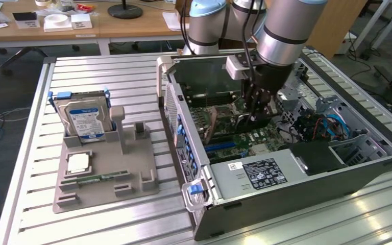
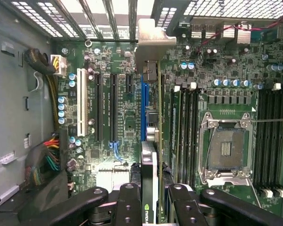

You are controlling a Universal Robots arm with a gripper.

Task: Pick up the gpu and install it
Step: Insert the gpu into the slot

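The gpu (image 2: pixel 150 181) stands on edge inside the open computer case (image 1: pixel 250 204), right of centre in the exterior view, with your hand (image 2: pixel 151 202) clamped narrow on its upper edge. You hold it upright along the blue slot (image 2: pixel 144 99) of the motherboard (image 2: pixel 127 117), silver bracket (image 2: pixel 150 42) toward the case's rear grille, so the connector can meet the slot.

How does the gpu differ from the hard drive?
The gpu is a thin card, gripped by the end effector inside the case; the hard drive is boxy, standing in the holder outside. The gpu is dark with a metal bracket; the hard drive is silver, blue-labelled. Both stand on edge.
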